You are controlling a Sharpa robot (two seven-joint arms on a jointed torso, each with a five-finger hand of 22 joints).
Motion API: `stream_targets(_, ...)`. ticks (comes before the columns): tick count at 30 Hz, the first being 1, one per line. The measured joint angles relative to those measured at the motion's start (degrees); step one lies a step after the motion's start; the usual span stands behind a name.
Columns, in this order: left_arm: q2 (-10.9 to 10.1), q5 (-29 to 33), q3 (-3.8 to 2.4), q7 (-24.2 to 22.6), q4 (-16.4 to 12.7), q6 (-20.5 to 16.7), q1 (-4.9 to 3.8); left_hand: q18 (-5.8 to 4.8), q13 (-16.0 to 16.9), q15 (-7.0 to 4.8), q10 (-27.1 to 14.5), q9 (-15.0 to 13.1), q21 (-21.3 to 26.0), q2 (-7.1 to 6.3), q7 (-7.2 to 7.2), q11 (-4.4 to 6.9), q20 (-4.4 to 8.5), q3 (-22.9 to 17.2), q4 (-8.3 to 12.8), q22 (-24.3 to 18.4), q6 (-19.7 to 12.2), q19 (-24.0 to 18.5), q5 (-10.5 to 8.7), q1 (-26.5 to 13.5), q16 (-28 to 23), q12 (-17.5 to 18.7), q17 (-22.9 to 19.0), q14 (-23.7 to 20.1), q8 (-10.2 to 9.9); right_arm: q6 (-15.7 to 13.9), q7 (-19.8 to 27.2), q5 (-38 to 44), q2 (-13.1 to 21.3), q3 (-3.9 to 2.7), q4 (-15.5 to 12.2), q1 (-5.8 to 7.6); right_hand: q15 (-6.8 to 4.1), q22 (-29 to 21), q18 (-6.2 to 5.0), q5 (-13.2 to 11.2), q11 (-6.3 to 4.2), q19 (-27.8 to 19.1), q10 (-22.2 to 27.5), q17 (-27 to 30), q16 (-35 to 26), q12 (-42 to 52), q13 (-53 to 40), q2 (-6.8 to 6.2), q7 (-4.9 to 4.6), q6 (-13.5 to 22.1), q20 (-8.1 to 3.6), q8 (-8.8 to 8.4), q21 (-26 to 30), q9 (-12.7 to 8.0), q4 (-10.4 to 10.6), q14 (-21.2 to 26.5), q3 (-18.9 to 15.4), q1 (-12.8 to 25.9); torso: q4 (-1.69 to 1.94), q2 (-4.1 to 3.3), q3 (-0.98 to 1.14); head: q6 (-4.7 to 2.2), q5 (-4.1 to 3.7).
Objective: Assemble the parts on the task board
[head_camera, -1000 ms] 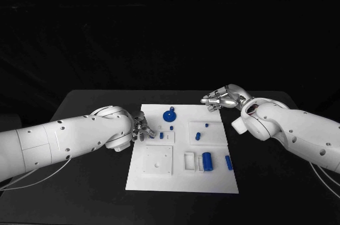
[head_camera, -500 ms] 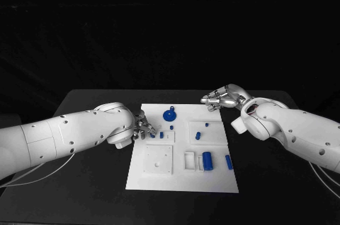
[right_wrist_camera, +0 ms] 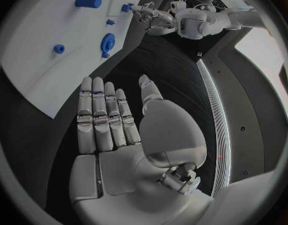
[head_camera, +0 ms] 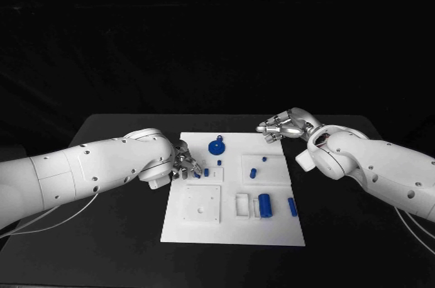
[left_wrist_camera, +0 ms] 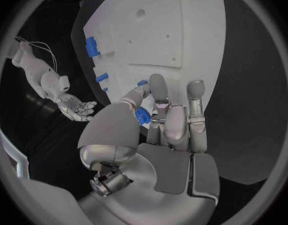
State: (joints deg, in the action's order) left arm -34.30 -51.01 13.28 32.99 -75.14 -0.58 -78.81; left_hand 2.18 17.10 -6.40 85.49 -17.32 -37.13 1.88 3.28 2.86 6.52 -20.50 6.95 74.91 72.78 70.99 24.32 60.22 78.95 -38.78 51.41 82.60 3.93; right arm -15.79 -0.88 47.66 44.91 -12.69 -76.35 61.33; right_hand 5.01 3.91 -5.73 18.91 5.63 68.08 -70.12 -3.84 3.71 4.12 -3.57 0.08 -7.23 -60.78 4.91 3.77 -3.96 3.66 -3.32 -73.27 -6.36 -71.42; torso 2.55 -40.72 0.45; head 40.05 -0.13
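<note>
Left robot hand [head_camera: 184, 164] advanced, seemingly pinching blue part [left_wrist_camera: 143, 116]

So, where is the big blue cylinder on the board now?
In the head view the blue cylinder lies on the task board, near-right part, between a white frame and a small blue bar.

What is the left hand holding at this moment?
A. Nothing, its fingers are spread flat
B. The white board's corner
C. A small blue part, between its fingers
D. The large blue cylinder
C: in the left wrist view, the left hand pinches a small blue part between thumb and fingers, above the task board.
</note>
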Motion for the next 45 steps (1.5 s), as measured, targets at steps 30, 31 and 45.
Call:
stream_targets(30, -2.33, -6.73, 0.29, 0.06, -2.0, -3.93, 0.17, 0.0, -0.06, 0.09, 0.0, -0.1, -0.24, -0.74, 0.0, 0.0, -0.17, -0.41, -0.41, 0.04, 0.01, -0.16, 0.0, 0.74, 0.26, -0.45, 0.43, -0.09, -0.2, 0.0, 0.08, -0.01, 0.06, 0.0, -0.02, -0.14, -0.01, 0.0, 0.0, -0.04, 0.0, 0.0, 0.0, -0.01, 0.0, 0.0, 0.0, 0.0, -0.17, 0.17, 0.0, 0.0, 0.0, 0.0, -0.16, -0.01, 0.16, 0.0, 0.06, 0.05, -0.08, 0.07, 0.13)
stream_targets(31, -2.31, -6.74, 0.3, 0.08, -1.99, -4.0, 0.18, 0.34, -0.06, 0.09, 0.0, -0.12, -0.23, -0.89, 0.0, 0.0, -0.17, -0.46, -0.46, 0.03, 0.01, -0.16, 0.0, 0.9, 0.26, -0.45, 0.43, -0.09, -0.2, 0.0, 0.08, -0.01, 0.06, 0.0, -0.02, -0.15, -0.01, 0.0, 0.0, -0.04, 0.0, 0.0, 0.0, -0.01, 0.0, 0.0, 0.0, 0.0, -0.17, 0.17, 0.0, 0.0, 0.0, 0.0, -0.16, -0.01, 0.16, 0.0, 0.06, 0.05, -0.07, 0.07, 0.13)
stream_targets(45, -1.99, -6.75, 0.33, 0.31, -2.01, -4.72, 0.19, 0.92, -0.16, 0.1, 0.0, -0.12, -0.23, -0.91, 0.0, 0.0, -0.17, -0.6, -0.6, 0.02, 0.01, -0.16, -0.22, 0.92, 0.26, -0.45, 0.3, -0.09, -0.33, 0.0, 0.11, -0.01, 0.05, 0.0, -0.03, -0.17, -0.01, 0.0, 0.0, -0.04, 0.0, 0.0, 0.0, -0.02, 0.0, 0.0, 0.0, 0.0, -0.16, 0.16, 0.0, 0.0, 0.0, 0.0, -0.16, -0.01, 0.16, 0.0, -0.01, 0.0, 0.0, -0.05, 0.26)
